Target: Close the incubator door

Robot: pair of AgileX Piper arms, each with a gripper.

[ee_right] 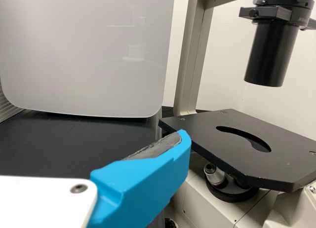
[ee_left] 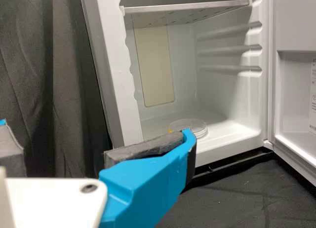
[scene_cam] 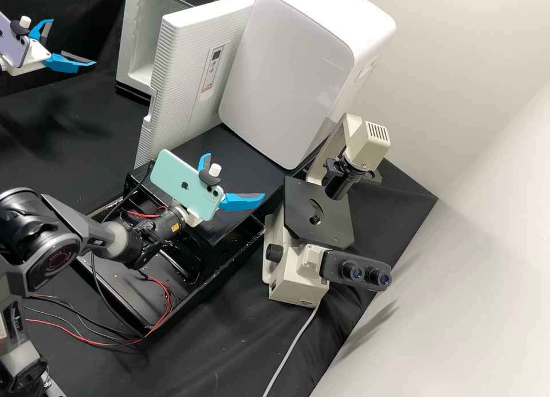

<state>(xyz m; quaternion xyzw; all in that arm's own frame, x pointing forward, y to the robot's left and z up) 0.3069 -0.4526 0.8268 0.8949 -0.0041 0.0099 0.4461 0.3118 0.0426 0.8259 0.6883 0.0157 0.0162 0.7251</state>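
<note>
- Door status: you have the incubator door [scene_cam: 186, 93] standing wide open at the upper left of the frame in the high view, its outer face and control panel [scene_cam: 212, 70] turned toward the right. Task not met.
- Incubator: the body [scene_cam: 134, 33] stands behind the door at the top left of the frame, its opening exposed. Your left wrist view shows a clear round dish [ee_left: 188, 127] on the chamber floor, below a shelf [ee_left: 187, 7].
- Left gripper [scene_cam: 73, 42]: at the upper left edge of the frame, fingers spread, nothing held, apart from the door.
- Right gripper [scene_cam: 235, 175]: near the middle of the frame, fingers spread, nothing held, between the door and the microscope [scene_cam: 298, 271]. No contact with the door.
- Progress, as judged: closing is at its outset. The dish sits inside the chamber, so it should not obstruct the door.
- Outstanding: you need contact on the door, the full swing back to the body, and a firm final press to seat it.
- Advisory: the left gripper appears to be on the opening's side; you would likely need to bring it round the free edge to push on the outer face.
</note>
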